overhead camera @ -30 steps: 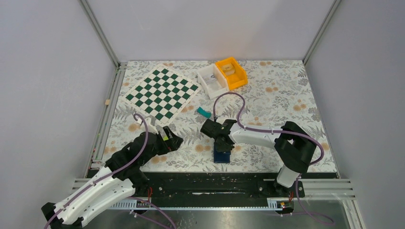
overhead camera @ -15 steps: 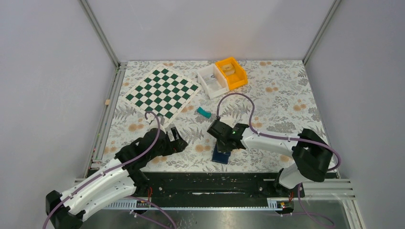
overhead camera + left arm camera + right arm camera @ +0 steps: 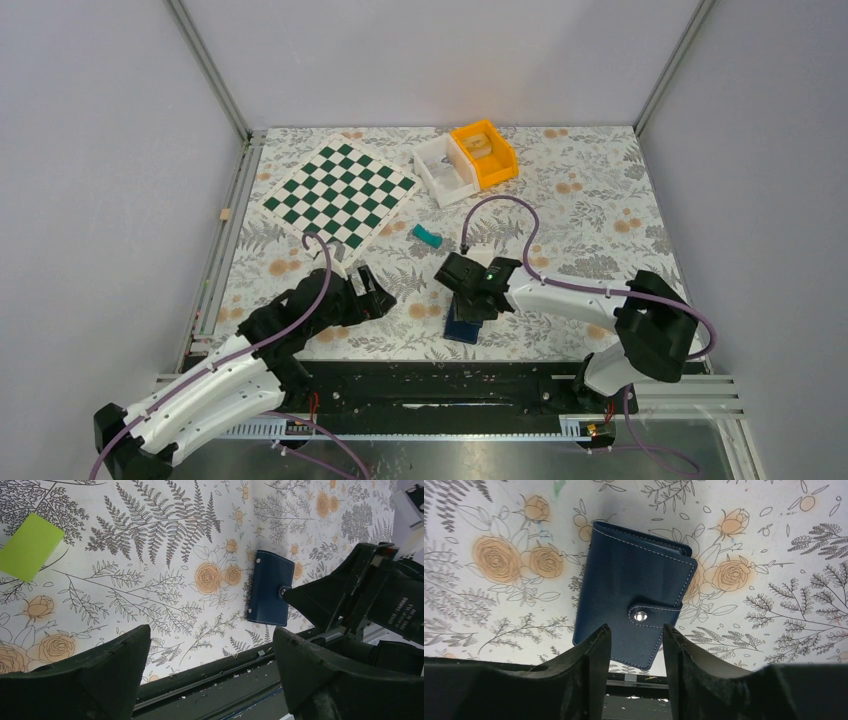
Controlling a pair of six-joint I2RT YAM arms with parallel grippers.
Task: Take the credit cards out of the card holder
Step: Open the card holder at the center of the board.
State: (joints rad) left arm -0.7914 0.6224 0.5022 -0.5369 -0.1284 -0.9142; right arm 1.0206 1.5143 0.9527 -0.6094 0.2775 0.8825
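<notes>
The card holder is a dark navy wallet lying closed on the floral table, its snap tab fastened. It also shows in the top view near the front edge and in the left wrist view. No credit cards show; the closed wallet hides them. My right gripper hovers just over the wallet's near end, jaws apart and empty; in the top view it is directly above the wallet. My left gripper is open wide and empty, well to the left of the wallet.
A lime-green block lies on the table left of my left gripper. A teal block, a green-and-white chessboard, a white bin and an orange bin sit farther back. A black rail runs along the front edge.
My right arm has moved, its elbow shifting right, and the gripper has opened a little over the wallet. My left gripper has moved a little right. The wallet has turned a little.
</notes>
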